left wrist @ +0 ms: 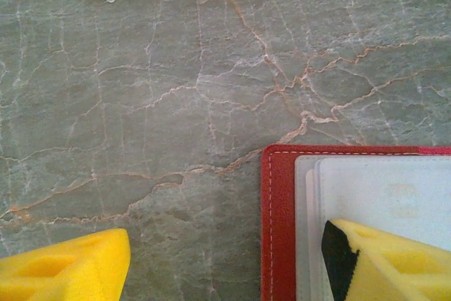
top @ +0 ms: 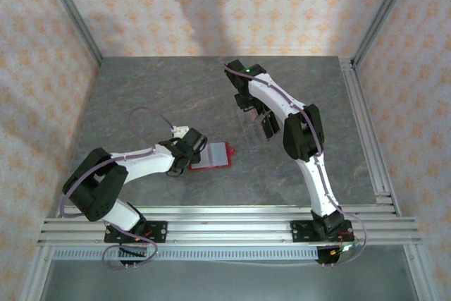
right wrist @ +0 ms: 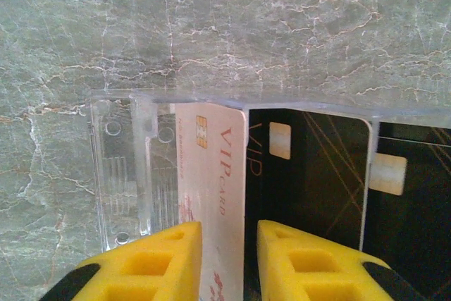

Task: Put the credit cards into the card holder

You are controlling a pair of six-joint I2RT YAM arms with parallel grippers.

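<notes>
- We are starting with the right gripper [right wrist: 229, 229]. Its yellow fingers are standing close together, one on either side of the pale card [right wrist: 211, 167], and we cannot tell whether they are pinching it yet.
- We are judging the step in hand to be lifting that one card. We are therefore wanting the pads square on its two faces, with none of the black cards [right wrist: 310, 167] just to its right caught between them.
- The cards are sitting in a clear tray [right wrist: 120, 167] near the middle of the table [right wrist: 282, 26], to the right of the card holder [top: 215, 154] and farther back. We are advising a straight lift, so the card is not dragging on the tray's wall.
- The left gripper [left wrist: 227, 236] is standing open. One finger is over the card holder's pale inner pocket and the other is over bare stone. We cannot tell whether it is pressing down.
- The card holder is lying open and flat, left of the tray and nearer to us. We are judging that steadying it there is helping the pocket take the card cleanly.
</notes>
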